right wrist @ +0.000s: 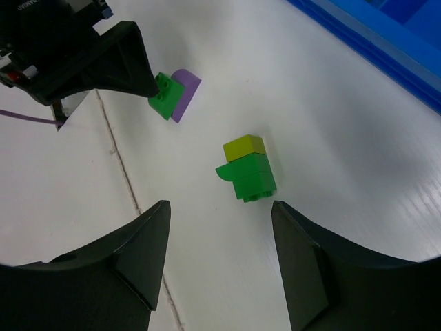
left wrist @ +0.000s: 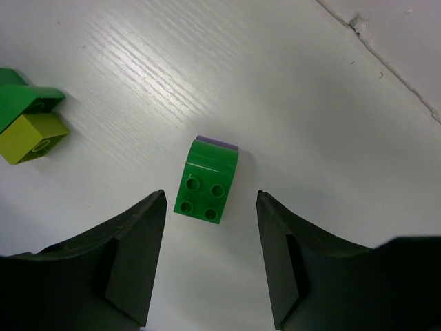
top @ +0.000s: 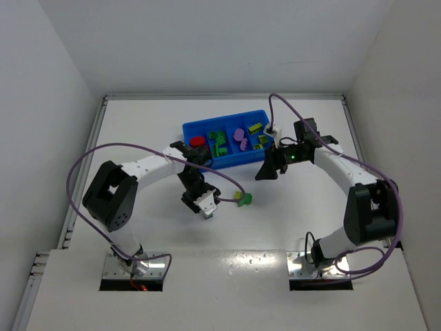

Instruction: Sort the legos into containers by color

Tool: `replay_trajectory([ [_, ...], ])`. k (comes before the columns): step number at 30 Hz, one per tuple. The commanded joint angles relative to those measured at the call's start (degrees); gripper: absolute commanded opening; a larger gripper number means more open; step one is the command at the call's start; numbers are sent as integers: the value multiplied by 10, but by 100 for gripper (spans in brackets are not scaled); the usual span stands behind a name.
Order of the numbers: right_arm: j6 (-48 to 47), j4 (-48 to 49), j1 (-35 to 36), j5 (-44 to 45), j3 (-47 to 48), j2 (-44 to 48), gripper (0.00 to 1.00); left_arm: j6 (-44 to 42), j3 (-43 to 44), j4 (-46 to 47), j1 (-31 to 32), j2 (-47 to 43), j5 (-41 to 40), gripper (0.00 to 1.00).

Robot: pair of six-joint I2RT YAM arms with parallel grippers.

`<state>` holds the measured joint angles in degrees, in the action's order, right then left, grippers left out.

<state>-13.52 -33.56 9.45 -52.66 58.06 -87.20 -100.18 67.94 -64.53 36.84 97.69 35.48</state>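
A: Legos (top: 243, 199) out on the surface: how many?

B: Two stacks, as far as I can see. Nearest the bases, a green-and-purple stack (left wrist: 205, 181) lies between the left fingers (left wrist: 134, 255), which stand apart on either side and touch nothing. At its 3 o'clock in the top view lies a green-and-yellow stack (right wrist: 248, 169). The right fingers (right wrist: 138, 262) hang short of it, also apart, holding nothing.

A: And the tray?

B: The blue tray (top: 238, 161) sits at about 12 o'clock of both stacks, well apart from them. Left to right, its compartments show red, green, purple, then yellow (with some green mixed in, too small to judge).

A: So mostly done?

B: I'd judge so. Both stacks need pulling apart, and each brick has to go in with its colour.
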Motion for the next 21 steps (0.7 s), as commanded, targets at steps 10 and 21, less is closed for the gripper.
replay_trajectory([
  [10, -8, -1, -3, -20, 11, -18, 60, -35, -2, 27, 8, 43, 8, 61],
  [21, -8, -1, -3, -20, 16, -35, 60, -35, 3, 39, 8, 66, 3, 42],
])
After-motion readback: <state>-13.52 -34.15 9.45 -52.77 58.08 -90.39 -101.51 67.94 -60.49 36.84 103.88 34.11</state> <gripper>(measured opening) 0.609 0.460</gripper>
